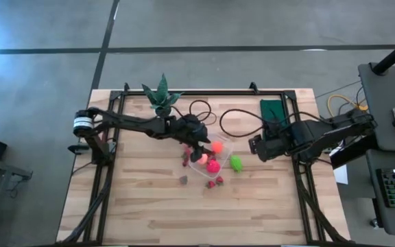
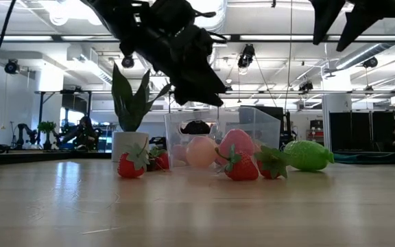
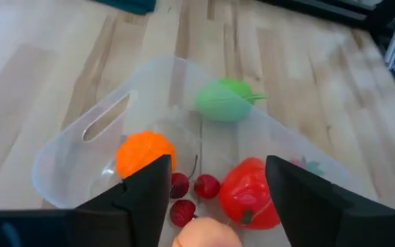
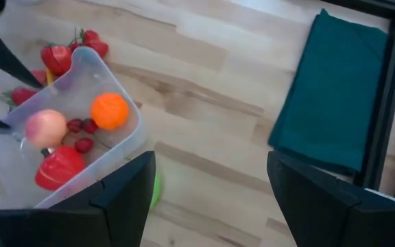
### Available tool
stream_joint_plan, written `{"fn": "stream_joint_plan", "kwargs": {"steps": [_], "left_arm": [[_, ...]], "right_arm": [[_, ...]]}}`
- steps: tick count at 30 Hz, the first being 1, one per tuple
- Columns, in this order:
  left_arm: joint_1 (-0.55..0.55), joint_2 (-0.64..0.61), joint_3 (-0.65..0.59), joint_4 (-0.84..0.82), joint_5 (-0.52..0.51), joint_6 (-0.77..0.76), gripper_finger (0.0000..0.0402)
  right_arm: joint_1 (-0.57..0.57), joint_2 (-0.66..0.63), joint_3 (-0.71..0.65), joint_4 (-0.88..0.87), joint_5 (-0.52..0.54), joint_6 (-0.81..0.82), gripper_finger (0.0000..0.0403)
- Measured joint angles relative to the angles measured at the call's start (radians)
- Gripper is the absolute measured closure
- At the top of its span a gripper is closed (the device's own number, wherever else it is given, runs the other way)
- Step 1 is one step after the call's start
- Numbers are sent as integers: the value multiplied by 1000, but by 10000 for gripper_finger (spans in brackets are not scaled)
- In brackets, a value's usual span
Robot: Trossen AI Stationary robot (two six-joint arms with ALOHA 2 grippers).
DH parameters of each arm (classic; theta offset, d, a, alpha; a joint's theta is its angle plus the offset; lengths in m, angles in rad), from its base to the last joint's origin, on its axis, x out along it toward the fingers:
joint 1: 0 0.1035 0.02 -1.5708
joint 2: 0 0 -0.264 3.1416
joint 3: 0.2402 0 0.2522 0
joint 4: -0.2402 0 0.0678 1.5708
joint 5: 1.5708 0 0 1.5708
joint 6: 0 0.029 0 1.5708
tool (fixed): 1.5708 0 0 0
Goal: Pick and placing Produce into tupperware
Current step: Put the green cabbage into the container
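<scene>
Produce sits partly in our tub [image 3: 74, 147]: orange [image 3: 145, 152], pepper [image 3: 250, 194], peach [image 3: 201, 235], cherries [image 3: 192, 186]; lime [image 1: 236, 163] and strawberries [image 2: 242, 167] remain outside; left gripper [image 1: 199, 149] above, jaws parted, empty; right gripper [image 1: 260, 147] open, waiting beside.

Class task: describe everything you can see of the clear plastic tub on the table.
The tupperware is a clear, see-through plastic tub, rectangular with rounded corners and a slot handle in its rim. It stands open and lidless on the wooden table, near the middle. Inside lie an orange piece, a peach-coloured one, a red one and small dark red cherries.
</scene>
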Motion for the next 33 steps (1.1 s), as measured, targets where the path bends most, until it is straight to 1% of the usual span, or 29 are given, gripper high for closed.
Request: {"fn": "stream_joint_plan", "kwargs": {"steps": [4, 5, 8, 11, 14, 17, 21, 25, 28, 33], "left_arm": [[0, -75, -1, -32, 2, -165, 178], [-1, -95, -1, -46, 5, -187, 178], [-14, -160, -1, -94, 9, -195, 178], [-35, -231, -3, -148, 15, -195, 178], [-60, -303, -26, -199, 14, -196, 178], [-90, -369, -58, -245, -10, -224, 178], [-132, -448, -132, -262, -56, -309, 178], [-165, -516, -217, -256, -88, -400, 178], [-182, -559, -275, -253, -108, -454, 178], [-188, -605, -344, -253, -111, -508, 178]], "right_arm": [[7, 7, -3, 1, 0, -6, 131], [7, 7, -3, 1, 0, -8, 131], [15, 7, -3, 6, -17, -14, 131], [32, 12, -16, 30, -78, -58, 131], [57, 22, -63, 69, -123, -81, 131], [72, 23, -146, 178, -162, -88, 131], [75, 30, -279, 440, -232, -107, 131], [84, 56, -353, 647, -235, -125, 131], [95, 85, -359, 705, -229, -135, 131], [101, 170, -330, 694, -225, -183, 118]]}}
